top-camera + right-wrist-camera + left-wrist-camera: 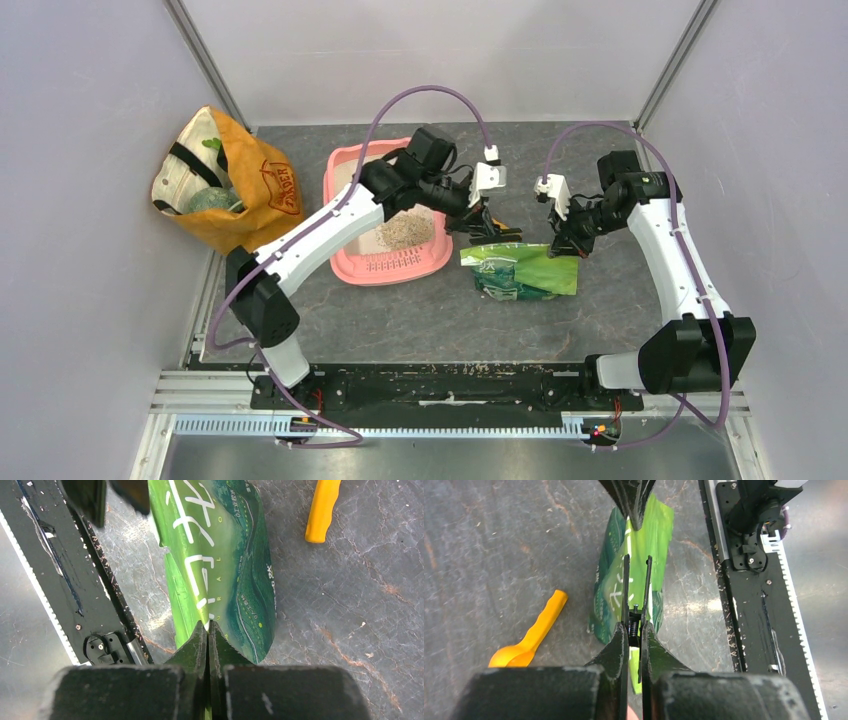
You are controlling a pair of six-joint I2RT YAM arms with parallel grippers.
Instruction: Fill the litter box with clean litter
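The pink litter box (345,175) lies at the back left of the table with a pile of grey-beige litter (405,230) inside. To its right a glossy green foil bag (520,270) is held up by its right edge. My left gripper (487,232) (634,627) is shut on a black spring clip (626,587), whose two thin arms stand slightly apart over the bag's (644,545) left end. My right gripper (565,245) (207,625) is shut on the right edge of the bag (220,565).
An orange plastic scoop (531,632) (322,510) lies on the table beside the bag. An orange-tan fabric bag (240,185) stands at the far left against the wall. The black base rail (450,385) runs along the near edge.
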